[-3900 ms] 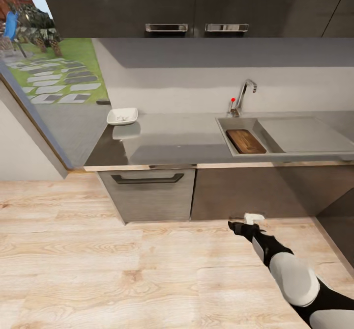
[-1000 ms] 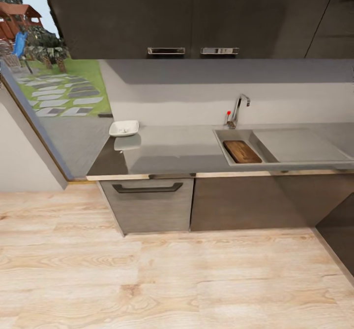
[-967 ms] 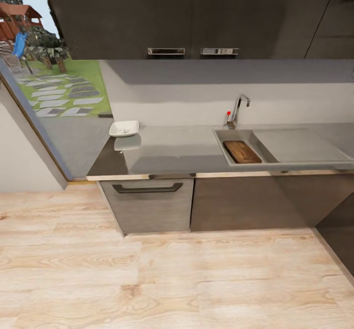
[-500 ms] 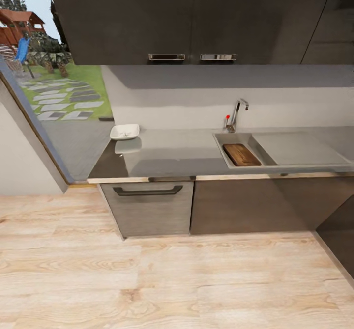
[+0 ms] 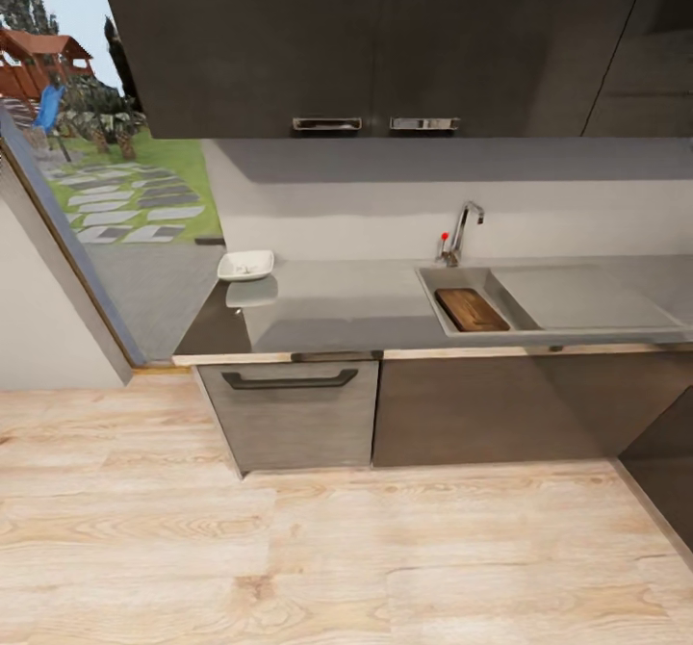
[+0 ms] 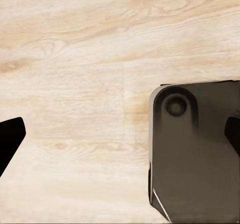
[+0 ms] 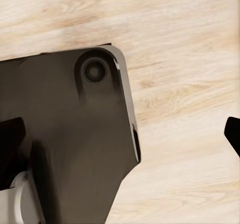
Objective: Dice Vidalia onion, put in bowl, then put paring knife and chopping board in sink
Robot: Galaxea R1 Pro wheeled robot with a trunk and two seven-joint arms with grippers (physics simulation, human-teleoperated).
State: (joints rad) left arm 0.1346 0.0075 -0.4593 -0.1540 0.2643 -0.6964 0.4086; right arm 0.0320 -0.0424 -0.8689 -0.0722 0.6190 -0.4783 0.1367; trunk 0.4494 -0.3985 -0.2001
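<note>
The chopping board (image 5: pixel 471 309) is seen lying inside the sink (image 5: pixel 553 300), and the bowl (image 5: pixel 245 264) sits well apart on the table (image 5: pixel 337 303), with pale contents too small to identify. The knife cannot be made out, so the task is judged near its end, though unconfirmed. Both grippers hang over the wooden floor (image 5: pixel 289 549); the left gripper (image 6: pixel 120 134) and right gripper (image 7: pixel 125 136) are shown with jaws spread wide, holding nothing.

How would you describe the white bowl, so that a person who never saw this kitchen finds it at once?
Follow the long grey countertop away from the sink to its far end by the window. The bowl sits there near the back corner: shallow, squarish, the one white thing on the worktop.
</note>
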